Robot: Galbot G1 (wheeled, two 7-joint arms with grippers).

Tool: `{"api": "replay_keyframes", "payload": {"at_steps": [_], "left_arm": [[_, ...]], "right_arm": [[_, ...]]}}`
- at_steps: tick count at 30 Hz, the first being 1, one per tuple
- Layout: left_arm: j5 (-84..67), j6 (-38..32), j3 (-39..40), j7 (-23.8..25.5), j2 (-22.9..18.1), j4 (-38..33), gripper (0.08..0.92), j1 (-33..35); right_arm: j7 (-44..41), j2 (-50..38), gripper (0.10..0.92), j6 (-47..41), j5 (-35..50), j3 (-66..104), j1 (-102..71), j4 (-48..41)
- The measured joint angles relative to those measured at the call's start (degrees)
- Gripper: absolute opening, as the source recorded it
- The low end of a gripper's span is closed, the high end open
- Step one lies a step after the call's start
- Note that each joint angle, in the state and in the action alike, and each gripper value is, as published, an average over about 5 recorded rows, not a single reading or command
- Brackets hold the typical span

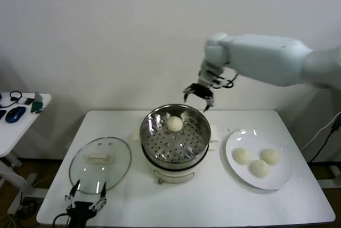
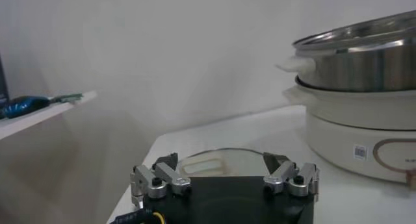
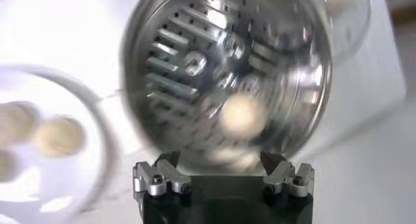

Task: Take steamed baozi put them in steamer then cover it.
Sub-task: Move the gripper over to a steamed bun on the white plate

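One cream-white baozi (image 1: 174, 123) lies on the perforated floor at the far side of the steel steamer (image 1: 154, 143); it shows in the right wrist view (image 3: 242, 112) too. Three more baozi (image 1: 259, 168) lie on the white plate (image 1: 234, 138) to the right, seen also in the right wrist view (image 3: 58, 136). My right gripper (image 1: 198, 97) hangs open and empty above the steamer's far rim (image 3: 221, 159). The glass cover (image 1: 118, 156) with its white handle lies flat on the table left of the steamer. My left gripper (image 1: 85, 196) is open and empty at the table's front left, just before the cover (image 2: 221, 158).
The steamer sits on a cream-white pot base (image 2: 364, 131) at the middle of the white table (image 1: 213, 201). A small side table (image 1: 21, 124) at the far left holds a blue mouse (image 1: 15, 113) and other small items. A white wall stands behind.
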Motion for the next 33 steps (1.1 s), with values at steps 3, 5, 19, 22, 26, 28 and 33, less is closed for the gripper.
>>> {"api": "replay_keyframes", "payload": {"at_steps": [3, 5, 19, 22, 26, 28, 33], "left_arm": [[0.0, 0.06, 0.12, 0.0, 0.03, -0.05, 0.823, -0.25], [0.0, 0.14, 0.16, 0.02, 0.03, -0.24, 0.823, -0.38], [0.13, 0.09, 0.15, -0.09, -0.28, -0.15, 0.823, -0.12], [0.2, -0.11, 0.16, -0.21, -0.34, 0.01, 0.823, 0.21], [0.22, -0.29, 0.13, -0.32, -0.37, 0.1, 0.823, 0.48], [0.22, -0.32, 0.1, -0.34, -0.38, 0.16, 0.823, 0.52], [0.22, -0.33, 0.09, -0.36, -0.42, 0.2, 0.823, 0.48]], "right_arm": [[1.19, -5.14, 0.823, -6.43, 2.19, -3.38, 1.53, 3.75], [2.33, -8.39, 0.823, -10.46, 3.21, -4.83, 1.73, 6.23], [10.25, -19.47, 0.823, -27.56, 2.4, -1.13, -11.29, 11.63], [11.32, -19.72, 0.823, -29.22, 1.1, 1.44, -15.46, 10.21], [12.57, -19.48, 0.823, -30.82, -0.19, 5.04, -20.72, 8.07], [13.08, -19.2, 0.823, -31.38, -0.68, 6.77, -23.05, 7.03], [14.28, -18.28, 0.823, -32.4, -1.8, 10.61, -28.04, 4.69]]}}
